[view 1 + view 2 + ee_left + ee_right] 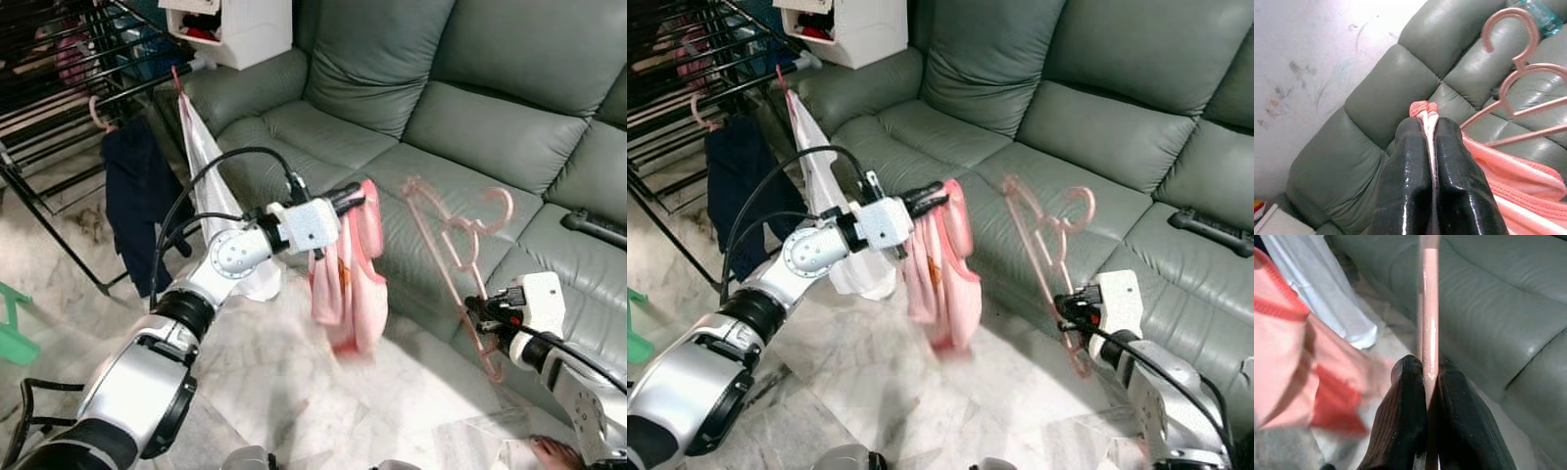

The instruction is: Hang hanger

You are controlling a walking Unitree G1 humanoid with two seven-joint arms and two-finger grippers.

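Note:
A pink plastic hanger [458, 250] stands upright in front of the sofa, its hook at the top. My right gripper [480, 311] is shut on its sloping shoulder. My left gripper [355, 200] is shut on the top edge of a pink garment [351, 274], which hangs down over the floor just left of the hanger. In the left wrist view the black fingers [1410, 176] pinch the pink cloth [1424, 110], with the hanger [1518, 83] close beside it.
A grey-green leather sofa [441, 127] runs across the back and right. A black drying rack [59, 108] at the left carries a dark garment [137, 201] and a white one [211, 166]. A remote [593, 227] lies on the sofa seat. Marble floor lies below.

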